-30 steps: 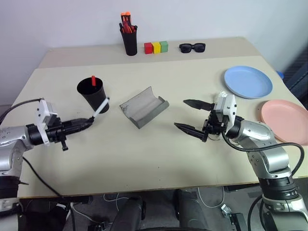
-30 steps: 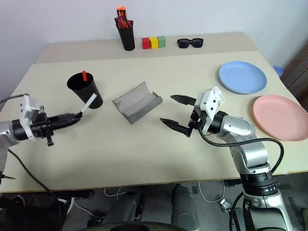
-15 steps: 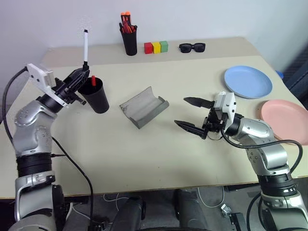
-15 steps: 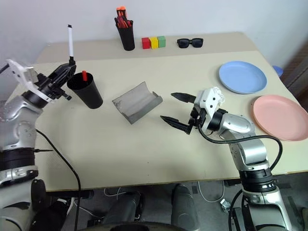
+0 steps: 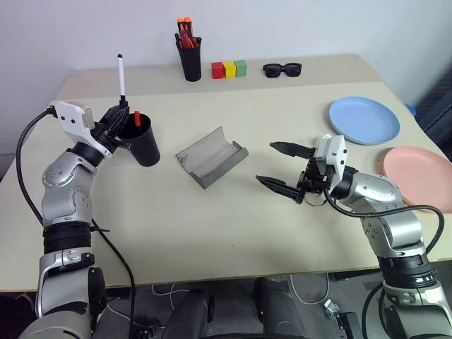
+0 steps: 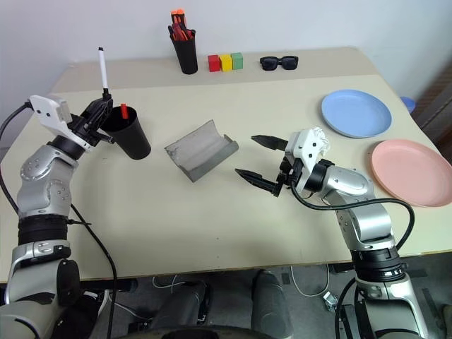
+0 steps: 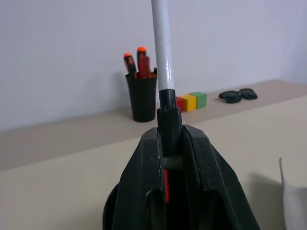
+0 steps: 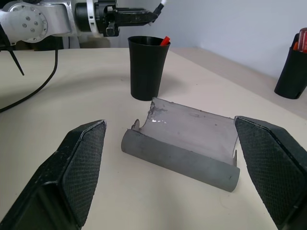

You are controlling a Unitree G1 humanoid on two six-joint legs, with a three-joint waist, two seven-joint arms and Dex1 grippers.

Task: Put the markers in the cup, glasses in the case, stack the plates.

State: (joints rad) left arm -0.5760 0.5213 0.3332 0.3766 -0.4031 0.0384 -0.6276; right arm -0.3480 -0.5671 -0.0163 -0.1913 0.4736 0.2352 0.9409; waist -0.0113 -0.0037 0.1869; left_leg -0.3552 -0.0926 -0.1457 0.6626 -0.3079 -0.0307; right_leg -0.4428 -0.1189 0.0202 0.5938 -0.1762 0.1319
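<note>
**White marker held upright at the cup; right claw spread over the table**

Left gripper (image 5: 119,115) is pressed together on the dark lower end of a white marker (image 5: 121,73), which stands upright above the fingers. The gripper sits just beside the rim of the black cup (image 5: 143,140), on the cup's left side. A red marker (image 5: 136,117) stands inside the cup, its tip showing above the rim.

Right gripper (image 5: 280,168) has its two fingers spread wide, holding nothing, above bare table (image 5: 212,226). It points toward the grey case (image 5: 210,157), which lies open, shell up, near the table's middle, apart from the fingertips. In the right wrist view the case (image 8: 187,143) lies between the two fingers, with the cup (image 8: 147,67) behind it.

Blue plate (image 5: 364,120) and pink plate (image 5: 418,168) lie side by side at the table's right edge, not stacked; whether they touch cannot be told.

At the far edge: a black pen holder (image 5: 189,60) with orange-tipped pens, three coloured blocks (image 5: 229,68) in red, yellow and green, and black sunglasses (image 5: 282,69)
</note>
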